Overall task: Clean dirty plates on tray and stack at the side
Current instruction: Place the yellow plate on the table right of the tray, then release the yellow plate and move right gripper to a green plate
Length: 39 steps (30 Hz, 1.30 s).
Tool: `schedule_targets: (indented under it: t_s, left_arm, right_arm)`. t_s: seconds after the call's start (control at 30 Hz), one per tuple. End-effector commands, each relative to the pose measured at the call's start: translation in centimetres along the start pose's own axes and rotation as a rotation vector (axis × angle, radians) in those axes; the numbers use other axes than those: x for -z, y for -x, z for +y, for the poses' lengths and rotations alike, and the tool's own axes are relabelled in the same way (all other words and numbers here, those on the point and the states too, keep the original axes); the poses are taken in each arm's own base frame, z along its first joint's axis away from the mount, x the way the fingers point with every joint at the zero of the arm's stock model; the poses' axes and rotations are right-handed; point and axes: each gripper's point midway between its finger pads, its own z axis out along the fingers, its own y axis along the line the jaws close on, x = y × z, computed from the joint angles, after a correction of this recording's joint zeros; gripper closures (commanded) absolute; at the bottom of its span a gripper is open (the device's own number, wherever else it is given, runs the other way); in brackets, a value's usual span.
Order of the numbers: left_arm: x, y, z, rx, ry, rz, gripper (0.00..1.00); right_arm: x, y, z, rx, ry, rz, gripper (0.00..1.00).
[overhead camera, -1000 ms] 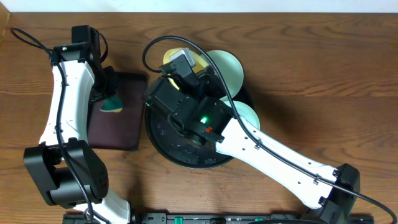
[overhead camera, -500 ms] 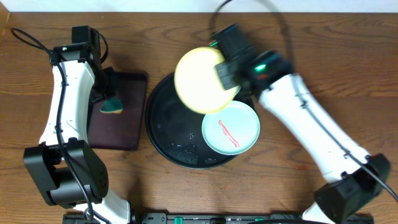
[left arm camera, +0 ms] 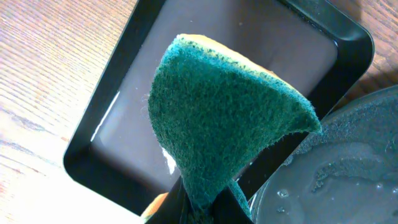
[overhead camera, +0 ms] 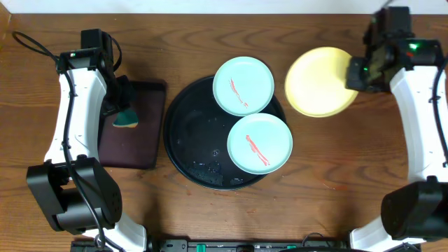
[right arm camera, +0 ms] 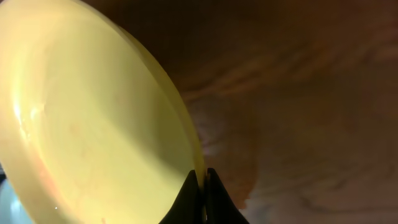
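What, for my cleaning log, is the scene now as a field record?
yellow plate: rim pinched by right tool, right of the black tray
far mint plate: red-streaked, overlapping tray's far rim
near mint plate: red-streaked, on tray's right side
left tool: shut on green sponge over brown tray

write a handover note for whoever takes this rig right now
Left gripper: shut on sponge over the brown tray.
Right gripper: shut on the yellow plate, right of the black tray.
Two blue plates, both streaked red, on the black tray; upper one overhangs its rim.
Done: yellow plate off the tray, no streak visible.
Left: set it down, wipe both blue plates, stack them.
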Motion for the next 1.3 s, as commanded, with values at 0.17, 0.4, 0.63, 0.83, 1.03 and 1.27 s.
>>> schedule_targets:
  t_s: [0.17, 0.4, 0.63, 0.83, 1.03, 1.27]
  left_arm:
    - [-0.3, 0.0, 0.4, -0.016, 0.02, 0.004, 0.93]
    - [-0.3, 0.0, 0.4, -0.016, 0.02, 0.004, 0.93]
    - [-0.3, -0.1, 0.4, -0.015, 0.02, 0.005, 0.93]
    - [-0.3, -0.1, 0.4, -0.016, 0.019, 0.005, 0.93]
    - [-0.3, 0.1, 0.3, -0.015, 0.017, -0.002, 0.92]
    - [-0.3, 0.1, 0.3, -0.015, 0.017, -0.001, 0.93]
  right_arm:
    - [-7.0, -4.4, -3.4, -0.105, -0.008, 0.134, 0.99]
    - [-10.7, -6.6, -2.8, -0.119, 0.054, 0.143, 0.99]
    - [-12.0, -8.6, -3.1, -0.12, 0.04, 0.179, 0.91]
    - [-11.2, -8.1, -2.3, -0.134, 0.079, 0.185, 0.73]
    - [-7.1, -6.2, 1.4, -0.052, 0.284, 0.205, 0.61]
    - [-5.0, -7.2, 7.0, 0.111, 0.491, 0.228, 0.52]
